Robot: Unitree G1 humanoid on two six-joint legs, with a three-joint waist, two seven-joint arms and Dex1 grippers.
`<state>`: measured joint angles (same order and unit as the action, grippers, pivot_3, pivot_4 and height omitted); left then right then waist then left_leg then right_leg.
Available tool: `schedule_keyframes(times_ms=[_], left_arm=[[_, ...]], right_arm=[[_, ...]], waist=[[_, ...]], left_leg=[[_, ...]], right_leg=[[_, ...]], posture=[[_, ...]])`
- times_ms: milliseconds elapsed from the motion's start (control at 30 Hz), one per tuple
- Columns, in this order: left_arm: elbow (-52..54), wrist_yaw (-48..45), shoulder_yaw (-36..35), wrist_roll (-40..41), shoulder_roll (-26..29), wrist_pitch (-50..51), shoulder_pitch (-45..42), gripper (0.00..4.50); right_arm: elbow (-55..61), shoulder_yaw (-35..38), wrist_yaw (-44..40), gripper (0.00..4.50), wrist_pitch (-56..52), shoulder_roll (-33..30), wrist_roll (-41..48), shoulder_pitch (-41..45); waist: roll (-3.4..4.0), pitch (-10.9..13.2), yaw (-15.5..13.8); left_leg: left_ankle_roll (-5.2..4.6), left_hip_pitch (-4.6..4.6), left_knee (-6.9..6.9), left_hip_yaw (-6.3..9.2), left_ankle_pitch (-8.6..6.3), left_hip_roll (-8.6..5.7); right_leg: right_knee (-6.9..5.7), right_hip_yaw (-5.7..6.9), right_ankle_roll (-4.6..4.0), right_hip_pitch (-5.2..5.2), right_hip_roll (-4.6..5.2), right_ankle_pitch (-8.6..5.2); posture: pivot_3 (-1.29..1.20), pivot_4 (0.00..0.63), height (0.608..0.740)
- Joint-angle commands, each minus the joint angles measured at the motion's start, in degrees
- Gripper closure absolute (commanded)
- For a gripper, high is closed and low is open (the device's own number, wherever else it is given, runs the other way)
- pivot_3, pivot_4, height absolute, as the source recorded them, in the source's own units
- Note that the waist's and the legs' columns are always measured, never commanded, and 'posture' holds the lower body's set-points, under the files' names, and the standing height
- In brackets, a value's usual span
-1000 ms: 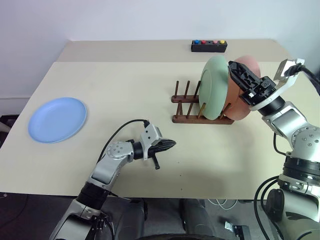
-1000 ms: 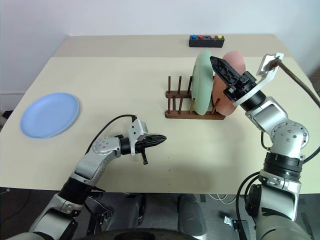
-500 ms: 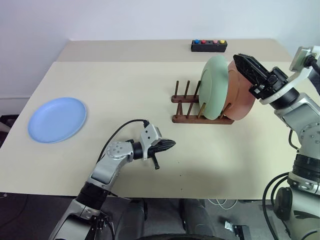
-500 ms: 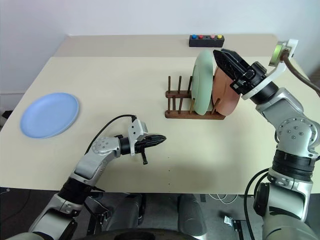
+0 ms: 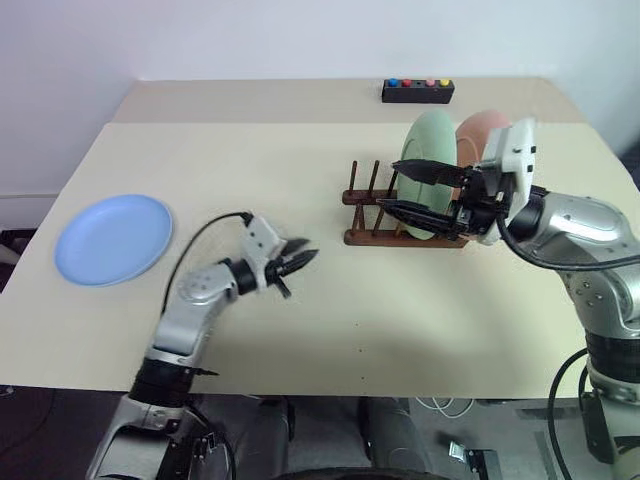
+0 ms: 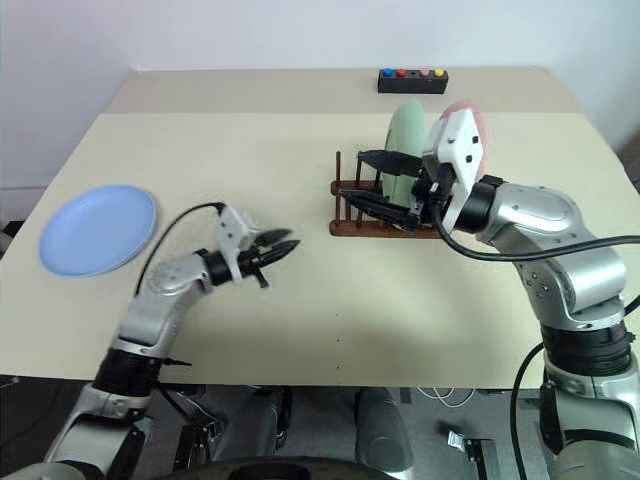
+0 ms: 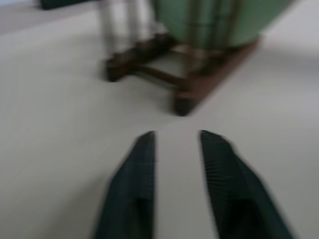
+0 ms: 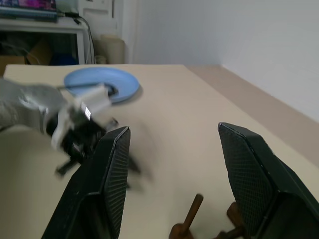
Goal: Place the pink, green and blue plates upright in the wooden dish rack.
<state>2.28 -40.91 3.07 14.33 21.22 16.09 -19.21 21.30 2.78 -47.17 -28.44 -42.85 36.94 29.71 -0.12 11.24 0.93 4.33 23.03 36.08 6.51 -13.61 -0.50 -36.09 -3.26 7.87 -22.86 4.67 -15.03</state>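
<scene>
table [image 5: 300, 330] | left end effector [image 5: 300, 262] opened | right end effector [image 5: 410, 190] swung off pink plate [image 5: 480, 125]

Dark wooden dish rack [image 5: 400, 217] on table, pegs upright. Mint green plate [image 5: 432, 145] stands on edge in rack; salmon pink plate [image 5: 482, 128] just behind it, apparently also slotted, largely hidden. Light blue plate [image 5: 113, 239] lies flat, well apart, near table's left edge
</scene>
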Motion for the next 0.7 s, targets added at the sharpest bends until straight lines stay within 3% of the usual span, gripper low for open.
schedule_keyframes(times_ms=[33, 100, 233, 400, 500, 700], left_arm=[[3.9, 5.4, -8.3, 1.7, 2.5, 2.2, -0.4, 1.10], [4.2, 10.4, -13.2, 0.7, 4.4, 4.0, -1.1, 0.05], [1.5, 17.4, -16.8, -2.8, 7.2, 5.8, -2.7, 0.01], [-9.9, 36.9, -26.2, -10.6, 13.8, 16.4, -8.3, 0.01], [-11.7, 40.3, -31.6, -7.4, 13.0, 20.7, -9.9, 0.01], [-17.3, 42.9, -35.4, -6.4, 14.9, 26.0, -11.3, 0.01]], right_arm=[[1.0, -2.0, 0.6, 1.64, 4.2, 1.4, -5.4, 0.9], [0.2, -2.9, 1.6, 1.64, 5.2, 2.6, -7.5, 1.3], [-0.4, -3.3, 0.7, 1.64, 5.0, 4.0, -8.0, 1.8], [-1.5, -3.9, -2.7, 1.64, 0.9, 5.6, -3.7, 2.3], [-1.9, -3.9, -3.3, 1.64, 1.1, 6.3, -4.1, 2.3], [-2.3, -4.0, -3.9, 1.64, 1.3, 6.9, -4.6, 1.8]], waist=[[-0.02, 0.0, 0.0], [-0.03, 0.0, 0.1], [-0.05, 0.0, 0.0], [-0.28, 0.1, 0.4], [-0.30, 0.1, 0.5], [-0.46, 0.1, -0.1]], left_leg=[[0.00, 0.08, 0.01, 0.03, 0.00, 0.00], [0.01, 0.22, 0.01, 0.05, 0.01, 0.00], [0.03, 0.27, 0.02, 0.06, 0.02, 0.00], [0.03, 0.27, 0.05, 0.15, 0.02, 0.00], [0.03, 0.27, 0.01, 0.12, 0.02, -0.01], [0.09, 0.32, 0.02, 0.21, 0.05, -0.02]], right_leg=[[0.00, 0.03, 0.00, -0.07, 0.00, 0.00], [-0.07, 0.04, 0.00, -0.27, 0.00, 0.01], [-0.12, 0.05, -0.01, -0.35, 0.00, 0.02], [-0.16, 0.12, -0.01, -0.33, -0.05, 0.03], [-0.15, 0.11, -0.01, -0.35, 0.01, 0.03], [-0.17, 0.23, -0.03, -0.35, 0.01, 0.05]], posture=[[0.00, 0.150, 0.734], [0.00, 0.150, 0.734], [0.00, 0.150, 0.734], [0.00, 0.150, 0.734], [0.00, 0.150, 0.734], [0.00, 0.150, 0.734]])
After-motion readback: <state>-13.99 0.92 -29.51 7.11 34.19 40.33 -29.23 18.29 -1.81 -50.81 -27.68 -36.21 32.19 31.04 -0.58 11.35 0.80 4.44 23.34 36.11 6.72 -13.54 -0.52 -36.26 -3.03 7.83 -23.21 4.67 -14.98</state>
